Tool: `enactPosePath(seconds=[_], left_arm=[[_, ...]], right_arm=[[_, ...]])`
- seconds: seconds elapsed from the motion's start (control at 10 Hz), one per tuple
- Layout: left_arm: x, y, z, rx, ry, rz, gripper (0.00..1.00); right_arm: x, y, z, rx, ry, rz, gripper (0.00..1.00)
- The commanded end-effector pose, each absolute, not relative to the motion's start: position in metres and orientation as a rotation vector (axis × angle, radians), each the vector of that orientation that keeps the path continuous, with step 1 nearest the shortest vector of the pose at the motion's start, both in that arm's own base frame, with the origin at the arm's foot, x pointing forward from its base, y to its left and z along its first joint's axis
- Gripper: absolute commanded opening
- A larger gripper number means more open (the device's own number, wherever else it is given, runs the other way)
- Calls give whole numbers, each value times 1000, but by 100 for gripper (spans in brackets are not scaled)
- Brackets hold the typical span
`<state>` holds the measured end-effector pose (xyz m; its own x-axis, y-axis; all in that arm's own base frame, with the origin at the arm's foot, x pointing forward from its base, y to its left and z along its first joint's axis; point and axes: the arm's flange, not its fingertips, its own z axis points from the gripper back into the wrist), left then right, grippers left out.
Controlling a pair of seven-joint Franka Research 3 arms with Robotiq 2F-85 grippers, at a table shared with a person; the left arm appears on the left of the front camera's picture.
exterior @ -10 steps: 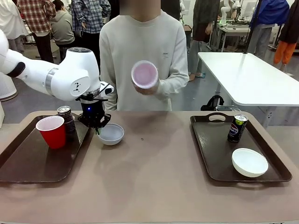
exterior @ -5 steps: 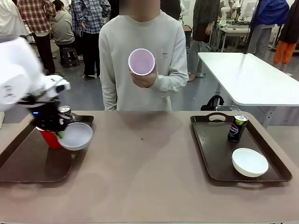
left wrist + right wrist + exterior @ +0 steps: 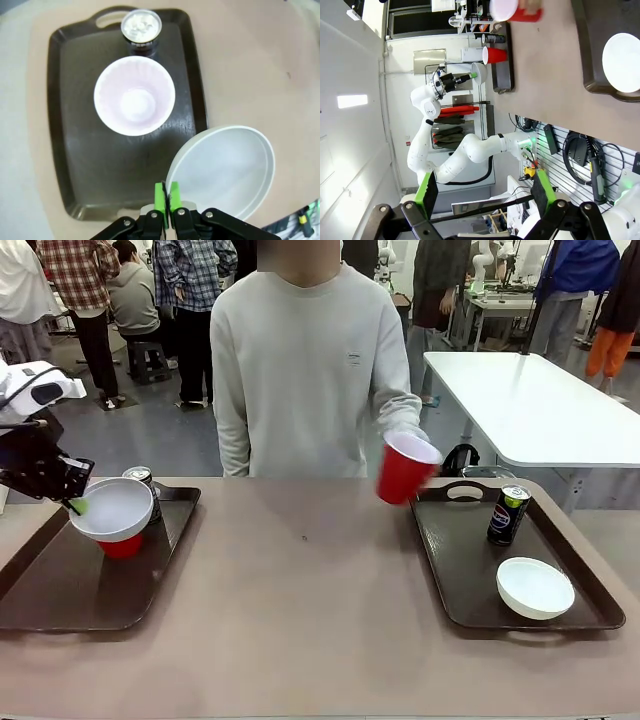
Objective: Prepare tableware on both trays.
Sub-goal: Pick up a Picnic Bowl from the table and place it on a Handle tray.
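Note:
My left gripper (image 3: 74, 503) is shut on the rim of a white bowl (image 3: 112, 508), holding it in the air over the left tray (image 3: 60, 590). In the left wrist view the green pads (image 3: 160, 196) pinch the bowl's (image 3: 225, 167) edge. Under it on the tray (image 3: 75, 150) stand a red cup (image 3: 134, 95) and a soda can (image 3: 141, 26). A person's hand holds a second red cup (image 3: 405, 468) tilted by the right tray (image 3: 450, 580), which carries a can (image 3: 508, 515) and a white bowl (image 3: 535, 587). My right gripper (image 3: 485, 192) stands open, far from them.
The brown table (image 3: 310, 620) lies bare between the two trays. The person stands at the far edge in a light sweater (image 3: 300, 370). A white table (image 3: 540, 410) stands behind to the right.
My left gripper lifted the bowl off the table and carried it left over the left tray. The person lowered the red cup from chest height toward the right tray.

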<state>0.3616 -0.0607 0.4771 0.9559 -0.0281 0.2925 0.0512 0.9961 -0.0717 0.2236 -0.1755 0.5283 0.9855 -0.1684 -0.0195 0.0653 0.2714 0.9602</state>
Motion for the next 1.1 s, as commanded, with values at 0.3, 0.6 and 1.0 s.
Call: enactPosePath(seconds=[0.3,0.6,1.0], left_arm=[[364,-71,469,-70,-285,-59,4],[356,-48,446,102,-230,-32,4],[353,-33,412,104,-124,-23,4]], right_arm=[[224,-174,527,1311,-109,-143,100],[224,-174,527,1311,-109,-143,100],[224,-174,527,1311,-109,-143,100]])
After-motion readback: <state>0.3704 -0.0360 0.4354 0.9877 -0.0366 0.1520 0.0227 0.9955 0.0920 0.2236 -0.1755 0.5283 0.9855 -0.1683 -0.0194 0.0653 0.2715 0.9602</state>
